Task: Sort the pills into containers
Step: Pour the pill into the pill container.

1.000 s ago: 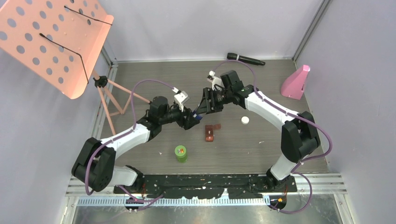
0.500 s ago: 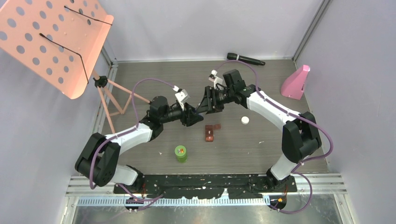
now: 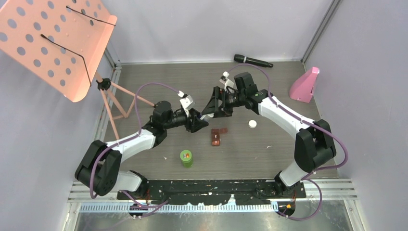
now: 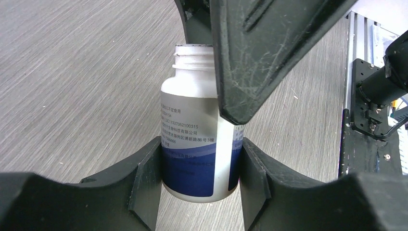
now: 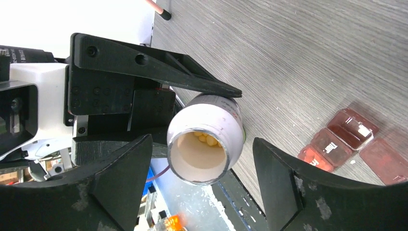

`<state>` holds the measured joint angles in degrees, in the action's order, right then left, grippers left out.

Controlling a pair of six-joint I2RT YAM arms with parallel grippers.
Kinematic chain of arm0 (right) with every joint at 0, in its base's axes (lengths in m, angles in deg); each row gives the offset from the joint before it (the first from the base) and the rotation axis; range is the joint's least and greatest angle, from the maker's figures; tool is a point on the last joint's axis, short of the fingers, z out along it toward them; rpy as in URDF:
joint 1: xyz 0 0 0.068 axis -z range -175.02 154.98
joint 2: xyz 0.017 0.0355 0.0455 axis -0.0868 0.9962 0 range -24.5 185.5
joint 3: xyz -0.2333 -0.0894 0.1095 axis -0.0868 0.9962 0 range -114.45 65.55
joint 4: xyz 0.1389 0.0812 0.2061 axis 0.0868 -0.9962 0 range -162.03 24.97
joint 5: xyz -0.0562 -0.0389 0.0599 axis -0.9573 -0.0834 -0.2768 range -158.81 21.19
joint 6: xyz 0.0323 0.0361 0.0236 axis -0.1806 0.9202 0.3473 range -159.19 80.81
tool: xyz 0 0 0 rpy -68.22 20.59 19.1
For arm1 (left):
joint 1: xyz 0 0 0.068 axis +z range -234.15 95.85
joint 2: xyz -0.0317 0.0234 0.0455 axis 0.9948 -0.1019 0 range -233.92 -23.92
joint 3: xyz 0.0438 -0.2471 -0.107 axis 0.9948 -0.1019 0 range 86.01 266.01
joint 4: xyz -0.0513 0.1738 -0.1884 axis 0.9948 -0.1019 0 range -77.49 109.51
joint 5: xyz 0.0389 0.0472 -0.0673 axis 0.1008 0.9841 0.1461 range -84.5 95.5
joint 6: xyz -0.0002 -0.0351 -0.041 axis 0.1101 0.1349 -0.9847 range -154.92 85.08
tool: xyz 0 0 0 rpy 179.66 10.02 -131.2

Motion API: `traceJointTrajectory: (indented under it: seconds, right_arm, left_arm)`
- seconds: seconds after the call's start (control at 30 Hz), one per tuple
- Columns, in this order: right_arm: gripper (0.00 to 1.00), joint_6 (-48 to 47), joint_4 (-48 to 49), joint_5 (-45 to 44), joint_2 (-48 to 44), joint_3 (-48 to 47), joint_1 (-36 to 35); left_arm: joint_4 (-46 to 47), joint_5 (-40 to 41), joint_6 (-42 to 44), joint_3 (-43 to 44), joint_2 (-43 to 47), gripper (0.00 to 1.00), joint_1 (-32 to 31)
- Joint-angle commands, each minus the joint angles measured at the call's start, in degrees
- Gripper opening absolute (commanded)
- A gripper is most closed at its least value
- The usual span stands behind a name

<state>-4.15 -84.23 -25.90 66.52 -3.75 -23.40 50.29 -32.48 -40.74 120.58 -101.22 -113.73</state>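
Since a second ago the right arm's wrist has shifted slightly right and its jaws have spread wider; the left arm has barely moved. Task status: early stage. The white bottle point(image 4: 199, 139) is uncapped at table centre, its mouth turned toward the right arm, with yellow pills point(image 5: 207, 138) inside. No pill is visible in the open brown case point(image 3: 218, 136) near it. The green-lidded bottle point(image 3: 186, 158), nearer, stands closed. Left gripper point(image 4: 199, 161): clamped on the bottle's body. Right gripper point(image 5: 201, 149): jaws wide apart, flanking the bottle mouth without contact, holding nothing.
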Motion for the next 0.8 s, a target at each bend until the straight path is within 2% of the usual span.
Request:
traceJointTrajectory:
  seconds: [0.0,0.17,0.37,0.43,0.57,0.67,0.77]
  right_arm:
    - [0.81,2.98,3.08,0.84,-1.40,1.11,0.17]
    - [0.70,2.36,4.13,0.77,-0.39,0.85,0.09]
    - [0.56,4.23,10.78,2.78,1.75,0.95,-0.44]
    - [0.49,4.57,11.00,3.49,2.62,0.55,-0.79]
    - [0.39,4.99,10.80,2.81,2.40,0.73,-1.33]
    - [0.33,5.45,9.56,1.08,1.92,0.75,-1.47]
    - [0.32,6.66,8.84,-0.31,1.45,0.87,-1.79]
  left_arm:
    - [1.47,0.57,2.32,0.42,2.17,0.00,0.05]
    - [1.13,-0.53,2.13,0.93,1.89,0.00,0.05]
    - [0.23,-2.05,1.96,1.86,0.99,0.07,0.05]
    - [0.11,-1.13,1.74,1.99,1.03,0.14,0.05]
    - [-0.36,2.15,1.01,2.41,0.95,0.37,0.05]
    - [-0.38,3.17,0.85,2.68,0.58,0.44,0.05]
    - [-0.38,3.43,1.14,3.03,-0.07,0.47,-0.03]
